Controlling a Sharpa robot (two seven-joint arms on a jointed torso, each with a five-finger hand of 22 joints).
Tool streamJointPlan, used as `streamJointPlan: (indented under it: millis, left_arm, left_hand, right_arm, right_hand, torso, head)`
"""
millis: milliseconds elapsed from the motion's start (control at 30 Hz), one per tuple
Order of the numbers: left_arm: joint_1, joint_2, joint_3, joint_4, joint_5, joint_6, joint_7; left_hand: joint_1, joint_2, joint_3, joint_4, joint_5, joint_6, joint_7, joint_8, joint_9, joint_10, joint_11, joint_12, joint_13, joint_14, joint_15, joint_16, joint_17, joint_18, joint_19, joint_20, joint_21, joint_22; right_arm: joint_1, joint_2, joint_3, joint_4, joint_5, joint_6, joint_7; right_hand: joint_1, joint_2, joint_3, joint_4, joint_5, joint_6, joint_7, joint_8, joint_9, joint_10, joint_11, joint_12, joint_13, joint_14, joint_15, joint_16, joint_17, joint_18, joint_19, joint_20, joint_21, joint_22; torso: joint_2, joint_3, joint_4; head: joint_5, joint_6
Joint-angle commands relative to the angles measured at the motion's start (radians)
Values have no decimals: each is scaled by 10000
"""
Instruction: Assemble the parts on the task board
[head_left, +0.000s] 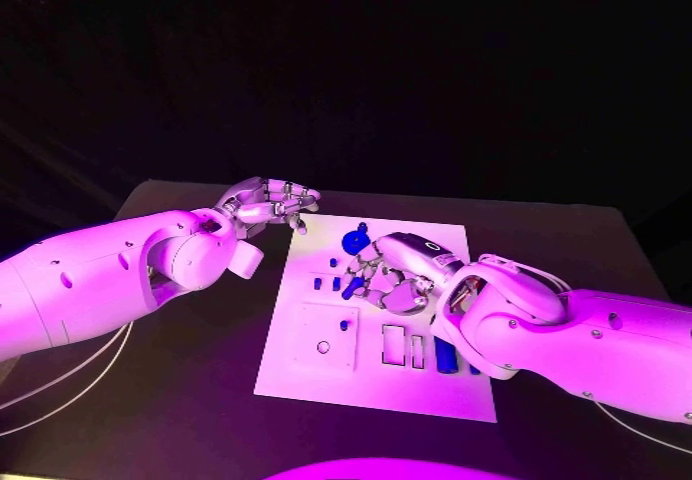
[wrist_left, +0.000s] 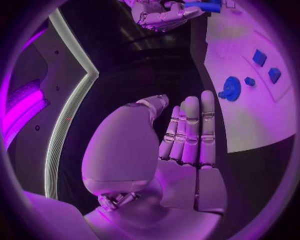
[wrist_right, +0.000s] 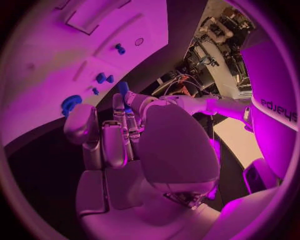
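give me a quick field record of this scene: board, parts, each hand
task board: white plate in the middle of the black table
round part: blue disc near the board's far edge
small parts: blue pieces on the board, beside the right hand
long part: blue piece on the board, next to the right forearm
left hand: at the board's far left corner, fingers curled, nothing visibly held
right hand: over the board's middle, pinching a blue piece at its fingertips

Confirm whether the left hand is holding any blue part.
No: the left hand holds nothing, its fingers straight and together, off the edge of the task board.
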Motion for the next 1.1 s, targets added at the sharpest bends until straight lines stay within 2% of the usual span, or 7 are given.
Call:
streamJointPlan:
  millis: [33, 200, 300, 500, 733, 900, 1100]
  left_arm:
    - [-3, 46, 1, -9, 63, 106, 111]
    - [-5, 115, -2, -25, 71, 94, 124]
    - [-5, 148, -2, -33, 73, 99, 123]
    - [-6, 197, -3, -39, 76, 115, 115]
    - [-6, 217, -3, -39, 77, 138, 104]
    - [-6, 218, -3, -40, 77, 138, 99]
    - [-6, 220, -3, -41, 77, 147, 92]
  left_hand:
    - [70, -5, -66, -5, 52, -49, 13, 31, -14, -52, 10, 39, -11, -44, 3, -51, -11, 141, 0, 38, -43, -15]
    - [70, -5, -66, -5, 52, -49, 13, 31, -14, -52, 10, 39, -11, -44, 3, -51, -11, 141, 0, 38, -43, -15]
    - [87, 0, -66, -13, 51, -50, 12, 42, -15, -57, 10, 50, -12, -48, 2, -52, -12, 142, 4, 39, -49, -20]
    - [87, 0, -66, -13, 51, -50, 12, 42, -15, -57, 10, 50, -12, -48, 2, -52, -12, 142, 4, 39, -49, -20]
    - [87, 0, -66, -13, 51, -50, 12, 42, -15, -57, 10, 50, -12, -48, 2, -52, -12, 142, 4, 39, -49, -20]
    - [87, 0, -66, -13, 51, -50, 12, 42, -15, -57, 10, 50, -12, -48, 2, -52, -12, 142, 4, 39, -49, -20]
    - [87, 0, -66, -13, 51, -50, 12, 42, -15, -57, 10, 50, -12, -48, 2, -52, -12, 142, 4, 39, -49, -20]
  right_arm:
    - [-116, 422, -23, -148, 119, 99, 444]
    - [-324, 1053, -68, -412, 26, 335, 509]
    - [-422, 1278, -100, -548, -49, 487, 496]
    - [-608, 1588, -200, -889, -411, 1317, 262]
    - [-684, 1619, -254, -975, -950, 1993, -48]
    - [-715, 1610, -263, -891, -1222, 2464, -236]
    - [-739, 1602, -266, -828, -1395, 2634, -368]
  right_hand:
    - [-50, 11, 26, -12, 24, 2, 83, 175, 657, -55, 3, -68, -10, 256, -65, 39, -11, -140, 7, -22, -42, 650]
    - [-67, 19, 52, -47, 24, -22, 96, 176, 670, -68, 13, -79, -8, 257, -58, 41, -8, -134, -5, -19, -80, 642]
    - [-71, 20, 55, -51, 23, -26, 98, 176, 672, -70, 14, -81, -8, 256, -57, 37, -15, -134, -5, -18, -80, 643]
    - [-81, 29, 70, -71, 23, -41, 104, 176, 680, -76, 19, -86, -6, 247, -53, 16, -55, -126, -23, -16, -134, 627]
    - [-143, 23, 79, -103, 20, -75, 121, 177, 699, -98, 37, -102, -3, 248, -38, 23, -40, -126, -32, -7, -151, 629]
    - [-145, 23, 81, -108, 20, -75, 120, 179, 701, -97, 36, -102, -2, 250, -38, 29, -28, -125, -35, -6, -157, 627]
    - [-148, 23, 82, -113, 20, -74, 120, 181, 704, -96, 36, -101, -1, 249, -37, 26, -34, -122, -39, -5, -171, 623]
  torso:
    - [16, -5, 14]
    - [8, -16, 13]
    - [4, -16, 23]
    - [8, -11, 15]
    - [15, -1, -2]
    - [18, 10, 10]
    - [15, 2, 3]
  head:
    - [135, -48]
    - [317, -87]
    - [356, -104]
    - [496, -170]
    - [555, -221]
    - [574, -253]
    - [588, -264]
